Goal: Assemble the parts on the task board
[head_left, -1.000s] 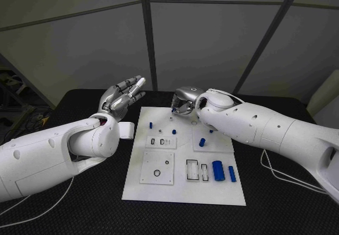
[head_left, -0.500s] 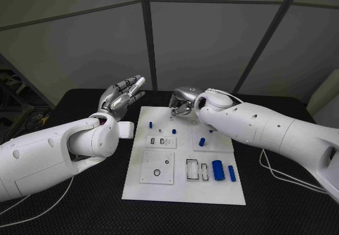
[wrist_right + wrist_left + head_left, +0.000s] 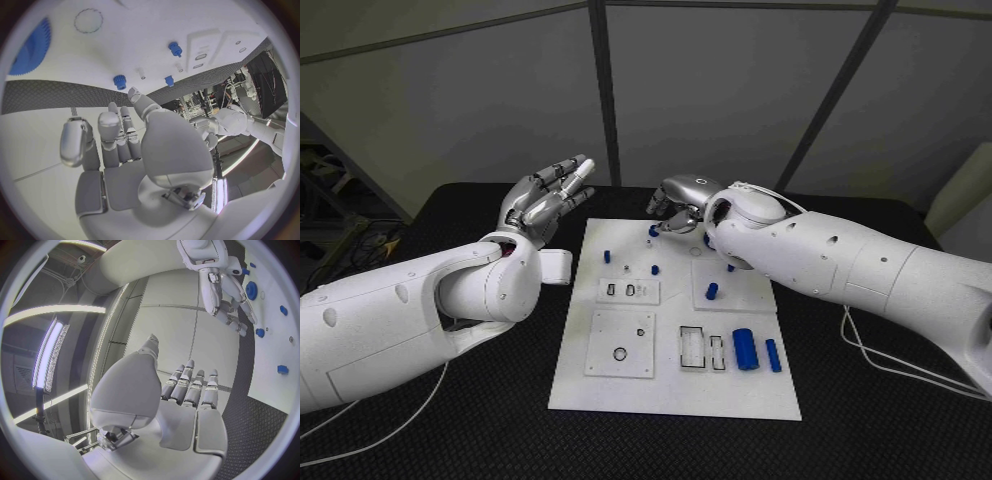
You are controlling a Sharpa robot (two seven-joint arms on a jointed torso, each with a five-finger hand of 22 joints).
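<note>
Task board [image 3: 675, 385]: white plate, middle of the black table [image 3: 877, 440], long axis running away from the robot. Contents: several small blue parts. Near right corner, a thick blue cylinder [image 3: 746, 348] and a thinner blue rod [image 3: 773, 354] lying side by side, beside two slotted black-outlined recesses. Centre right, a short blue peg [image 3: 713, 291]. Far end, small pegs [image 3: 607, 255] standing, one blue peg [image 3: 653, 230] just beside the right robot hand.

Right robot hand [image 3: 678, 208]: hovering over the far edge of the board, fingers loosely curled with gaps between them, nothing visible in them.

Left robot hand [image 3: 550, 198]: raised off the board's far left corner, fingers straight and together, palm free, holding nothing.

Step in hand, as judged: picking a part at the far end; most parts look unassembled. Next move calls for the right robot hand to move clear of the nearby blue peg and go right to the large blue gear, since a small upright peg tips easily.
</note>
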